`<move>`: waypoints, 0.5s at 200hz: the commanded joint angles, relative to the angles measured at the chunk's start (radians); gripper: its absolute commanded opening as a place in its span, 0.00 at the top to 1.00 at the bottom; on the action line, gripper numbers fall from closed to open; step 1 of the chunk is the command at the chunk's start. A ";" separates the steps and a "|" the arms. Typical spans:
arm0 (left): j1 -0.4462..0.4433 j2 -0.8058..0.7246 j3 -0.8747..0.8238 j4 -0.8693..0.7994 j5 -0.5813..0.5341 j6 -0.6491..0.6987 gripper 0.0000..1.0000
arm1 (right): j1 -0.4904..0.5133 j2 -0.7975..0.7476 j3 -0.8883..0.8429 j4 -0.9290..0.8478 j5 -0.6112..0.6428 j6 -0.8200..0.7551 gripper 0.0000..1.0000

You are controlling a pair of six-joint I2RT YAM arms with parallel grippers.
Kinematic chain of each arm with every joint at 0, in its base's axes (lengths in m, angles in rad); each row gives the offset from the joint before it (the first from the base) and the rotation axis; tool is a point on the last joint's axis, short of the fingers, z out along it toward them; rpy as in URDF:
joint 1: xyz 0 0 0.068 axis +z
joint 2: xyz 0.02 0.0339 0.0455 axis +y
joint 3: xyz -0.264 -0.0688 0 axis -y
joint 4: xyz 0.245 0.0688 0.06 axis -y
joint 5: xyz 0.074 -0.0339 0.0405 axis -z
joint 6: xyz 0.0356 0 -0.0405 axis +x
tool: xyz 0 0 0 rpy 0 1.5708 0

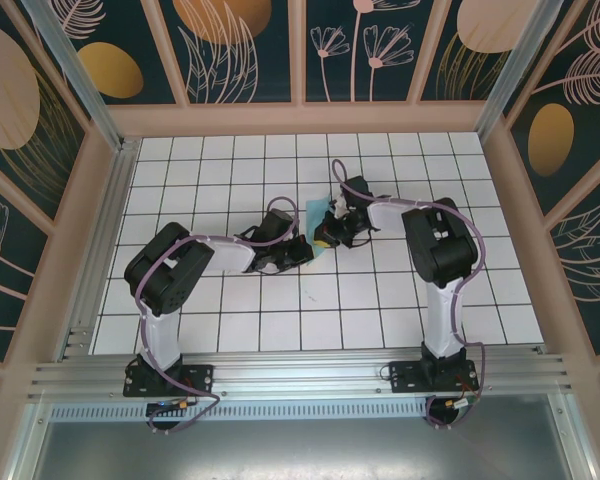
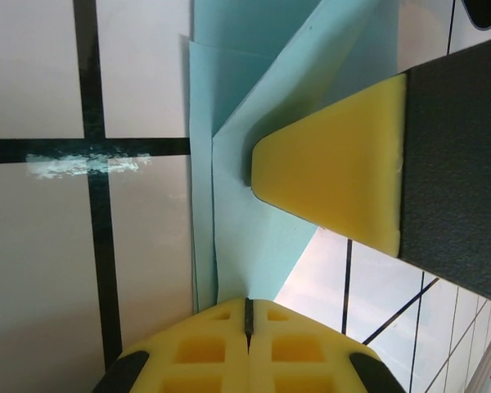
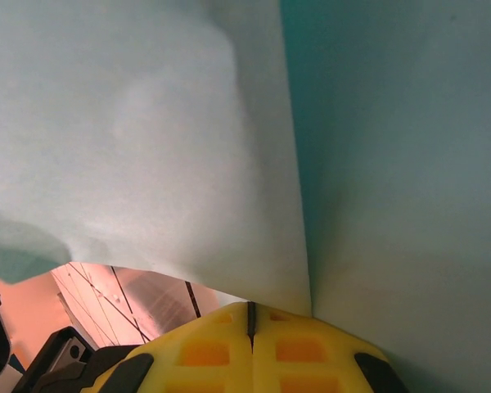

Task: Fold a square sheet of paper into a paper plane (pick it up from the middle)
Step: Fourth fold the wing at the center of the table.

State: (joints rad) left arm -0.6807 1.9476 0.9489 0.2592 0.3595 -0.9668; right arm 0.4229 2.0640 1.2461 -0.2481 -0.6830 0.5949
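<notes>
Creased turquoise paper sheet (image 2: 241, 246), pinched in yellow left tool (image 2: 247, 304), right tool (image 3: 250, 308)

Plain, unmarked thin light turquoise paper sheet (image 2: 254, 237), shading from pale aqua to deeper teal across its folds, meets the bright yellow grid-moulded foam pads (image 2: 225, 319) of the left gripper (image 2: 248, 304). The right gripper (image 3: 250, 309) wears the same yellow, edged in black. Beside the left fingertips, the white tiled table top (image 2: 33, 270) carries a black grid, with a chalky white scuff on one line. Far beyond both sets of fingers, dark teal wall panels (image 1: 240, 40) show peach and gold leaves, flowers and ovals inside pale pink frames. The black-and-white arms (image 1: 170, 275) trail lilac cables (image 1: 220, 240).
</notes>
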 commanded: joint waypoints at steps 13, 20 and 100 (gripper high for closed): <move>0.004 0.035 -0.053 -0.174 -0.042 0.005 1.00 | -0.020 0.061 0.074 -0.020 0.068 -0.044 0.99; 0.003 0.038 -0.050 -0.183 -0.040 0.010 1.00 | -0.026 0.069 0.088 -0.023 0.072 -0.047 0.99; 0.004 0.058 -0.065 -0.222 -0.026 0.047 1.00 | -0.075 0.191 0.322 -0.084 0.069 -0.140 0.95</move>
State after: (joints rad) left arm -0.6754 1.9476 0.9478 0.2619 0.3466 -0.9512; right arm 0.3904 2.2063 1.4899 -0.3687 -0.6964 0.5106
